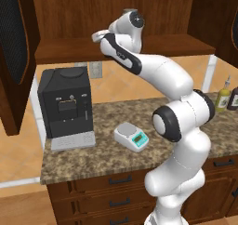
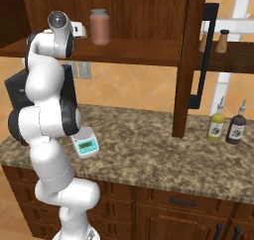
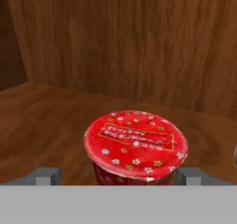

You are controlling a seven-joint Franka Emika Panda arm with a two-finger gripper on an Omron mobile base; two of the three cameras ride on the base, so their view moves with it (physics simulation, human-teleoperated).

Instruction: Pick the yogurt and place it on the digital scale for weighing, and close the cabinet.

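Jaws stand wide apart, one tip on each side of the yogurt (image 3: 135,146), not clamped on it; contact with the cup wall cannot be told. In the hand view the gripper (image 3: 118,177) sits low at the cup, and the red lid with its small pale flecks faces the camera. The yogurt stands upright on the cabinet (image 2: 149,16) shelf, with bare wooden board around it and the plain back panel behind; a side wall meets the back panel off to one side of the cup, well apart from it. On the same shelf, the pinkish jar (image 2: 99,27) with a grey lid stands just beside the arm's wrist in the right base view. A cabinet door (image 2: 191,60) hangs open, its black bar handle (image 2: 204,60) turned out over the counter (image 2: 149,145). Below the shelf, the digital scale (image 1: 131,136) lies flat on the speckled counter, near its front edge, with free stone around it. The black coffee machine (image 1: 65,105) stands near the scale, apart from it. Two bottles (image 2: 226,124) stand on the counter beyond the open door.
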